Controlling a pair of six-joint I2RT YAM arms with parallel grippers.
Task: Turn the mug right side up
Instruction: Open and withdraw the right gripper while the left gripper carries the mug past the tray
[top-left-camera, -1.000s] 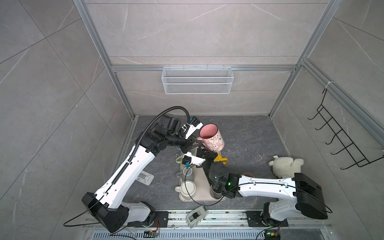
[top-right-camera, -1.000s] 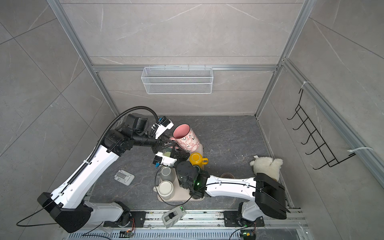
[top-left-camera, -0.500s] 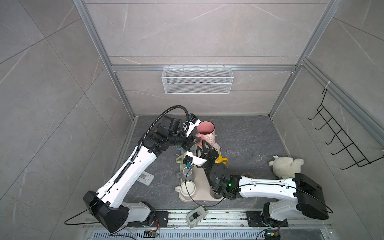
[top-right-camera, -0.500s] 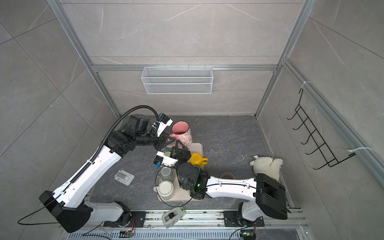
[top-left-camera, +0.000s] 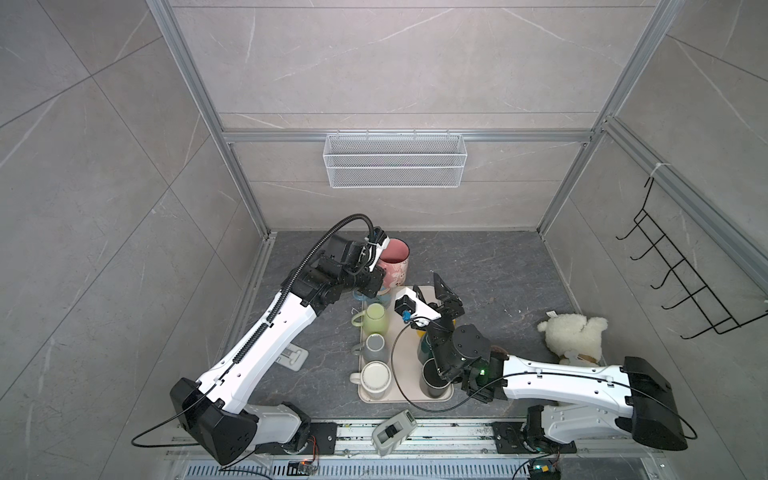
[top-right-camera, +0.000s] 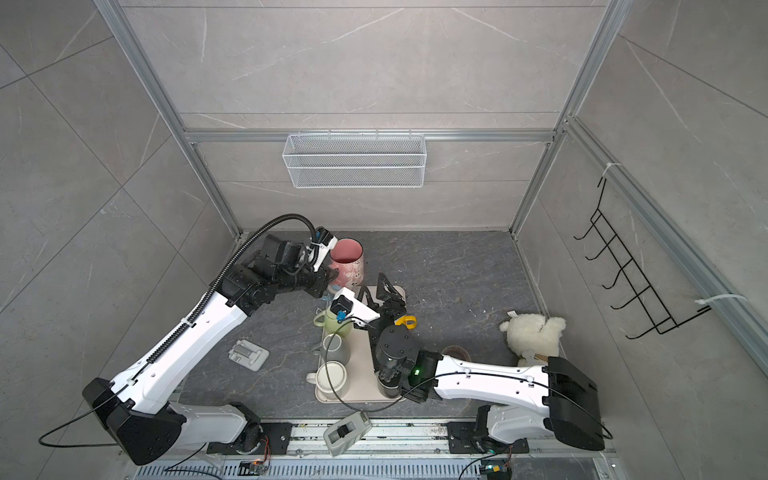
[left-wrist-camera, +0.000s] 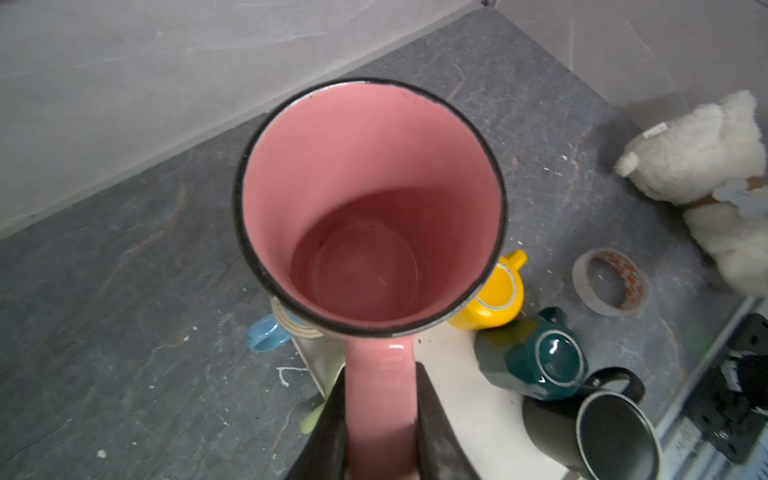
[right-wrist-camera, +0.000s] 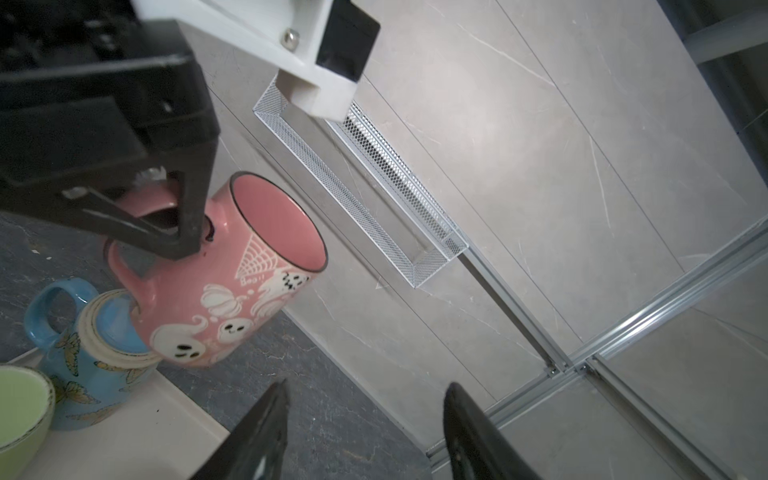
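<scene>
**Edges and clearance.** Pink mug (top-left-camera: 394, 262) at the far left corner of the beige tray (top-left-camera: 401, 361), over or just beyond the far rim; base contact not discernible. Bare worktop (top-left-camera: 490, 266) behind and to the right of the mug as far as the back wall. Narrower strip of worktop toward the metal frame of the left wall. Wire basket (top-left-camera: 395, 166) on the back wall, well above. Inverted blue mug (right-wrist-camera: 83, 365) just beside the pink mug's lower wall, touching or not impossible to tell. Down the tray's left side: green mug (top-left-camera: 376, 324), grey mug (top-left-camera: 376, 347), white mug (top-left-camera: 375, 376). Down the right side: yellow mug (left-wrist-camera: 494, 291), teal mug (left-wrist-camera: 536, 361), black mug (left-wrist-camera: 615, 436). Tape roll (left-wrist-camera: 579, 282) and plush toy (top-left-camera: 571, 332) off the tray to the right, well apart from the pink mug.

**End effectors.** Left end effector (left-wrist-camera: 381, 370) clamped on the pink mug's handle, one of its fingers (left-wrist-camera: 436, 428) on each flank. Mug upright, mouth up, pink interior fully exposed in the left wrist view. Right end effector (right-wrist-camera: 368, 384) spread wide with nothing between the fingers. Positioned above the far end of the tray, near the mug but clear of it, pointing toward the back wall.

**Change from one second earlier.** Mug brought from a marked tilt to upright and carried back and to the left. Right end effector drawn away from the mug's side and opened. Left grip on the handle unchanged.
</scene>
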